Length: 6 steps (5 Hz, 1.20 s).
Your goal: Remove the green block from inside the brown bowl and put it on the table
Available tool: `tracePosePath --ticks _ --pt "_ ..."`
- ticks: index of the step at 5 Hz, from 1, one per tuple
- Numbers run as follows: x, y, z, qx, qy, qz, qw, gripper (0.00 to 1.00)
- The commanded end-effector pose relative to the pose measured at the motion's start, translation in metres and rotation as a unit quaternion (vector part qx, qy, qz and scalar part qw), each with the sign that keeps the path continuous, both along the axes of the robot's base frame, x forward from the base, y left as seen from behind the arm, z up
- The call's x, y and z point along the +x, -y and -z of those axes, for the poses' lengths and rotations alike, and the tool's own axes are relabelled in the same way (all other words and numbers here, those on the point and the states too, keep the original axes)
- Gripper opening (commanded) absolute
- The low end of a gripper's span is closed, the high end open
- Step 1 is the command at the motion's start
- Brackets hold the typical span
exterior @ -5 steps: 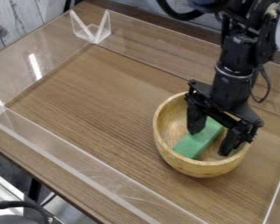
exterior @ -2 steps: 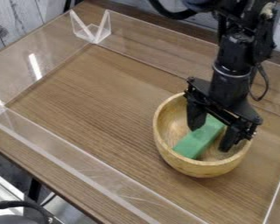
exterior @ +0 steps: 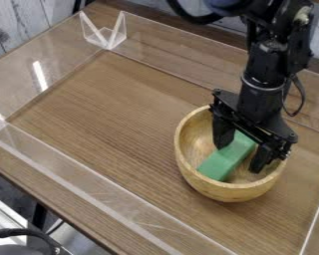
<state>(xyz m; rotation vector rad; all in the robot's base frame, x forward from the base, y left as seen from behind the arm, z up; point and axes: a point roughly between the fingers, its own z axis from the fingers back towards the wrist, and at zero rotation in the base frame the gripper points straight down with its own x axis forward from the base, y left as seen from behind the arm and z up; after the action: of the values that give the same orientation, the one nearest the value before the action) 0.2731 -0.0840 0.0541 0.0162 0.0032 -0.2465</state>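
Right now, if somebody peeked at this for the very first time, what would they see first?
Probably the bright green block, leaning inside the brown bowl near the table's right side. Next, the black gripper reaching straight down into the bowl, its jaws open on either side of the block's upper end.

Block [exterior: 227, 158] lies in bowl [exterior: 191, 169] on table's [exterior: 109, 110] right side.

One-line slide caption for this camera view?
Black gripper, open, straddles the flat green block inside the round tan wooden bowl.
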Motion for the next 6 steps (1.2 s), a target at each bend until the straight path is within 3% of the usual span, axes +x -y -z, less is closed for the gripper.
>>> tracePosePath --ticks 1,6 --pt "0.0080 -0.0010 -0.0189 -0.007 0.039 -0.003 0.9992 1.00" --pt "0.0093 0.0015 -0.0167 -0.010 0.057 -0.006 0.9983 1.00"
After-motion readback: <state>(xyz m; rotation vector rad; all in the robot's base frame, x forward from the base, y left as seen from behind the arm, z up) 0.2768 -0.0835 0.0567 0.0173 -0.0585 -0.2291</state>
